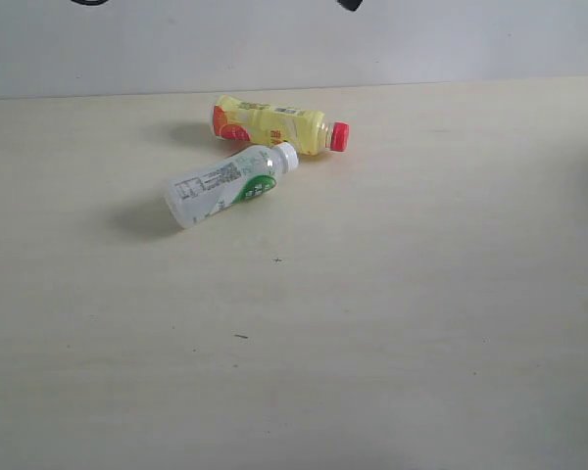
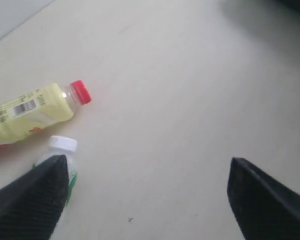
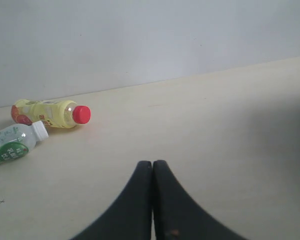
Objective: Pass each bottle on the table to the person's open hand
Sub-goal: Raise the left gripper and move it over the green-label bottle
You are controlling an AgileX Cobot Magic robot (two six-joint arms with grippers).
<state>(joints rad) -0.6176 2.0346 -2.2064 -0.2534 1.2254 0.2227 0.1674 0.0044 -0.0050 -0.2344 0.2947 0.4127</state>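
1. The broad pale beige matte table (image 1: 421,294) carries two bottles near its far edge.
2. The black left gripper (image 2: 147,161) has its jaws spread wide, holding nothing.
3. The black right gripper (image 3: 152,167) has its jaws pressed together, empty.
4. The yellow plastic bottle with red cap (image 1: 274,125) lies on its side.
5. The white-capped bottle with white-green label (image 1: 225,186) lies on its side, its cap just beside the yellow bottle's neck.

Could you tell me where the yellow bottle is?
Exterior view: the yellow bottle lies left of centre by the far edge of the table, behind the white-capped bottle.
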